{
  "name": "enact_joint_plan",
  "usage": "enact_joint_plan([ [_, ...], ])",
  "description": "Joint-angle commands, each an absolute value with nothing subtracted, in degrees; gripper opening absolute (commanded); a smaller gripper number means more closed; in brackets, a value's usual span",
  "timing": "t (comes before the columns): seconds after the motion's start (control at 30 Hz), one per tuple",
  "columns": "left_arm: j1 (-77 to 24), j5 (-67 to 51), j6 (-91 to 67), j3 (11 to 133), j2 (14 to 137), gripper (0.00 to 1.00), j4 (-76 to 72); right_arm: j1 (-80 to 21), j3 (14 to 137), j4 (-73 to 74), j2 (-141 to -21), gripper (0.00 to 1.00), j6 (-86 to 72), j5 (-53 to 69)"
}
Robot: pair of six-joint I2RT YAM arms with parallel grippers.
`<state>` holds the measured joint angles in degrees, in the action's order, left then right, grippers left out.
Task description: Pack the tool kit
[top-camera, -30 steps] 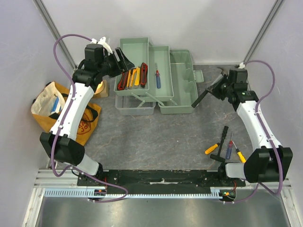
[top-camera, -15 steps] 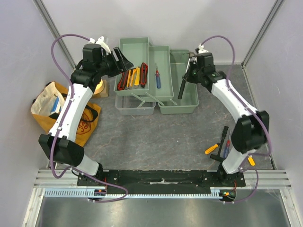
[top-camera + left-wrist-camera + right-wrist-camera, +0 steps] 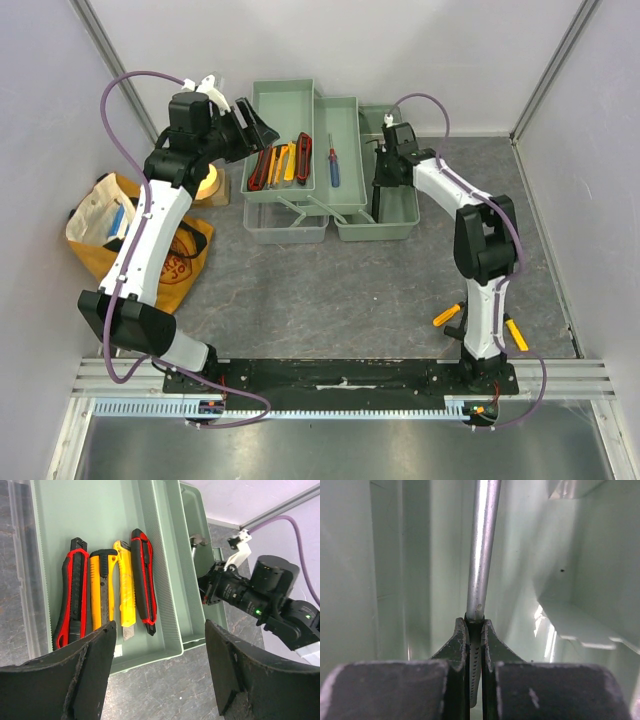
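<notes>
The sage-green toolbox (image 3: pixel 400 215) stands open at the back with its trays spread. My right gripper (image 3: pixel 380 180) reaches into its right compartment, shut on a black-handled tool (image 3: pixel 376 206). In the right wrist view the right gripper (image 3: pixel 475 630) clamps the black handle where the metal shaft (image 3: pixel 482 545) begins, with green walls all round. My left gripper (image 3: pixel 250 125) hangs open over the left tray's near corner. In the left wrist view the left gripper (image 3: pixel 157 672) holds nothing, and several utility knives (image 3: pixel 125 590) lie side by side in the tray (image 3: pixel 165 650). A blue-handled screwdriver (image 3: pixel 333 162) lies in the middle tray.
A yellow-orange cloth bag (image 3: pixel 130 240) sits at the left by the left arm. The translucent lid (image 3: pixel 285 225) lies in front of the trays. Yellow-handled tools (image 3: pixel 447 315) lie on the table at the right, partly behind the right arm. Walls close in at the back and sides.
The right arm swung left from the right side of the table with the black-handled tool and lowered it into the toolbox's right compartment. The left arm barely moved.
</notes>
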<state>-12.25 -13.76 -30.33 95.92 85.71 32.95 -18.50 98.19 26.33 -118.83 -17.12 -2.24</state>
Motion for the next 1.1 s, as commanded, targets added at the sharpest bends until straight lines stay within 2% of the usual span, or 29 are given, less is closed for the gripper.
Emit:
enact_joint_plan([
  [0.0, -11.9, -14.2, -27.8, 96.3, 84.1, 0.77, 32.4, -20.0, 103.1, 25.3, -121.7, 0.0, -17.0, -2.6],
  [0.23, -11.9, -14.0, -27.9, 96.2, 84.5, 0.77, 32.5, -20.9, 106.6, 27.1, -127.3, 0.04, -18.1, -3.2],
  [0.33, -11.7, -14.1, -27.9, 96.2, 84.5, 0.77, 32.6, -21.2, 110.0, 31.7, -128.8, 0.11, -18.9, -6.1],
  [0.5, -11.5, -14.1, -27.9, 96.1, 84.5, 0.77, 32.7, -21.3, 112.8, 37.0, -128.2, 0.32, -19.8, -10.5],
  [0.57, -11.5, -14.3, -28.1, 96.1, 84.7, 0.77, 32.7, -21.3, 112.3, 37.4, -127.2, 0.34, -20.0, -10.9],
  [0.73, -11.4, -14.9, -28.0, 95.9, 84.6, 0.76, 32.7, -21.3, 111.1, 37.7, -123.1, 0.36, -21.1, -12.1],
  [0.9, -11.4, -15.6, -28.1, 95.6, 84.3, 0.76, 32.7, -21.3, 107.7, 38.1, -114.9, 0.33, -22.6, -14.8],
  [1.07, -11.4, -16.7, -28.4, 94.9, 83.6, 0.76, 32.7, -21.0, 102.1, 43.3, -104.3, 0.34, -29.0, -26.2],
])
